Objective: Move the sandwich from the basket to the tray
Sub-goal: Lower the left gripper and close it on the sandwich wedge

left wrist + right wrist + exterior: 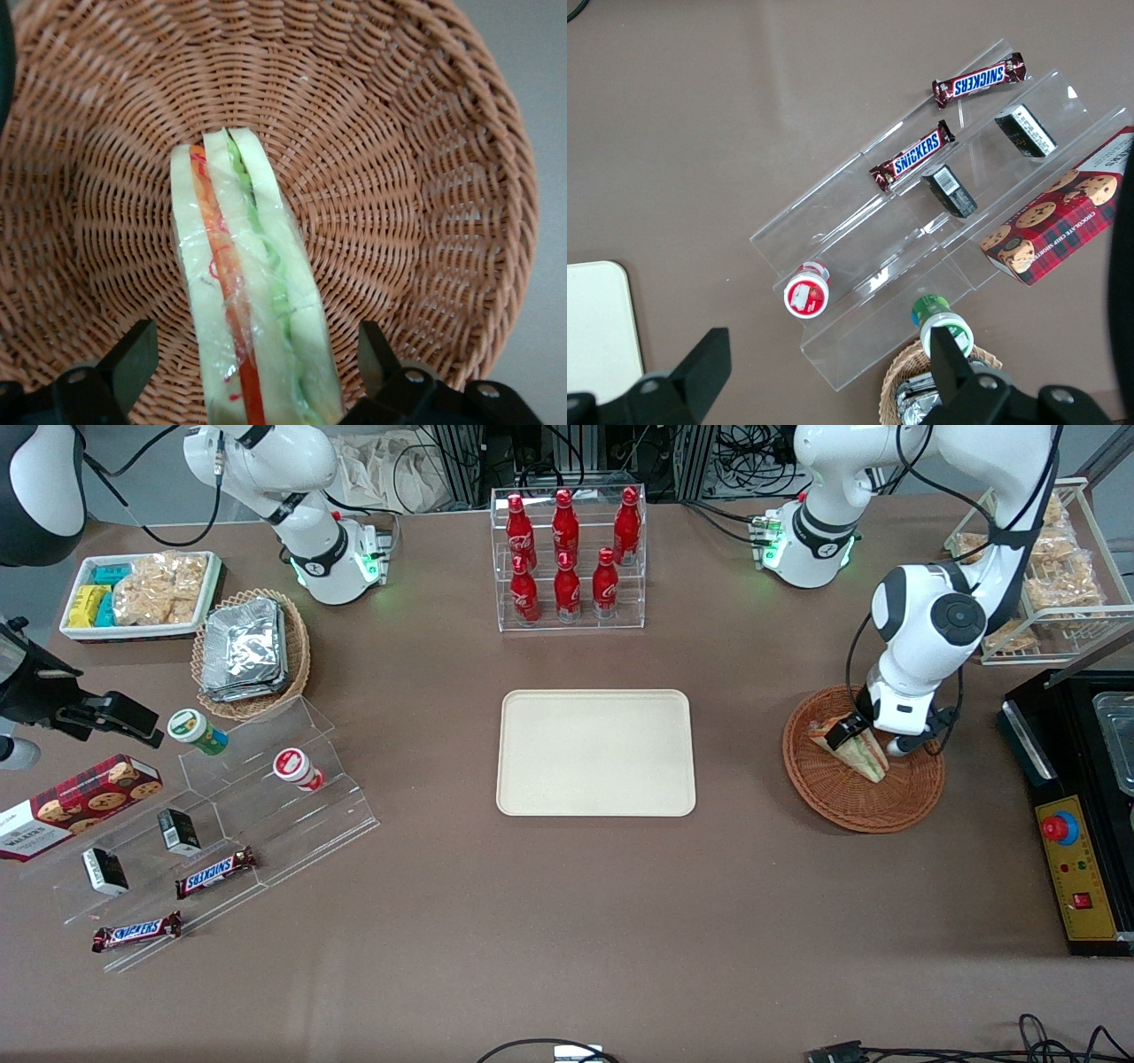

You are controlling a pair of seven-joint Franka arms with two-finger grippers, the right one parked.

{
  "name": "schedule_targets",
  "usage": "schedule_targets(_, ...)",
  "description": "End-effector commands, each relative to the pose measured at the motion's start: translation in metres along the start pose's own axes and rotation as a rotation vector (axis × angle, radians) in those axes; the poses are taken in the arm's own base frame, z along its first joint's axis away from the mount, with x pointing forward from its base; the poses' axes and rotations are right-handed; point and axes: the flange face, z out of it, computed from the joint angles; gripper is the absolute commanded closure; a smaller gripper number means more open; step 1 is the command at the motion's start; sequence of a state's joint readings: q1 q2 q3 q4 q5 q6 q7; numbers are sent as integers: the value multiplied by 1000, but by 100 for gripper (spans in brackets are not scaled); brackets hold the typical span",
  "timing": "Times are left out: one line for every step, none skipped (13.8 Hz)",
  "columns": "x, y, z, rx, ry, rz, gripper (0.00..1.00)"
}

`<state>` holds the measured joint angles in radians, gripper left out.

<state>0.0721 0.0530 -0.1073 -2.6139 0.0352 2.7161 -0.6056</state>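
The jaws stand apart above the wrapped sandwich (252, 292), with a clear gap between each pad and the bread — nothing is clamped yet. The gripper (873, 737) is still coming down above the reddish-brown wicker basket (833, 797), right over the wedge, which lies on the woven floor with its red, orange and green layers showing through the clear wrap.

So the task is at its opening stage, as I judge it: the approach is still finishing, and the grasp, the lift and the carry are all left. The cream tray (595, 753) sits bare on the brown desk (567, 921), well apart from the basket toward the parked arm's end — the sandwich has yet to reach it.
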Motion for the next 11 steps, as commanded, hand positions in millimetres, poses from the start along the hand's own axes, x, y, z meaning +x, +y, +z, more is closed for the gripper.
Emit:
schedule_targets(-4, 0, 3, -8, 15, -11, 24)
schedule_targets(-4, -1, 3, -8, 15, -13, 47)
schedule_targets(-4, -1, 3, -8, 16, -13, 65)
schedule_targets(-4, -1, 3, -8, 17, -11, 74)
schedule_targets(-3, -1, 2, -9, 18, -13, 80)
schedule_targets(-2, -1, -1, -10, 21, -14, 84)
schedule_targets(0, 1, -8, -14, 31, -13, 85)
schedule_targets(2, 2, -18, -13, 35, -20, 85)
schedule_targets(3, 4, -30, 0, 27, -4, 85)
schedule_targets(6, 7, -44, 7, 26, 12, 86)
schedule_targets(9, 9, -59, 9, 32, 40, 86)
